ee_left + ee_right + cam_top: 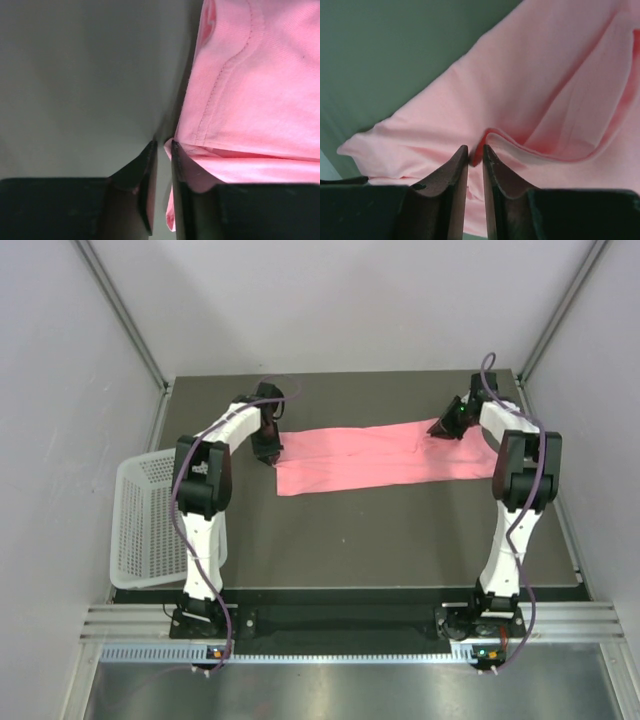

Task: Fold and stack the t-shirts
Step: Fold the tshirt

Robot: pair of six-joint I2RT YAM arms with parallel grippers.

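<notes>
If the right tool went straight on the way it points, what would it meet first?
Most likely the raised fold of the pink t-shirt just ahead of the right tool; depth is unclear, they may already touch.

The t-shirt [385, 458] lies on the table [350, 540], basket [145, 520] at its left edge.

T-shirt [380, 455] right end seemingly hidden under right arm [522, 455].

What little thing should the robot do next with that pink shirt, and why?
Probably close the left pincer on the edge of the t-shirt. Its jaws stand slightly apart right at the shirt's left end, while the right pincer stands slightly open at a raised fold at the other end. Both ends likely need holding before lifting to fold.
</notes>
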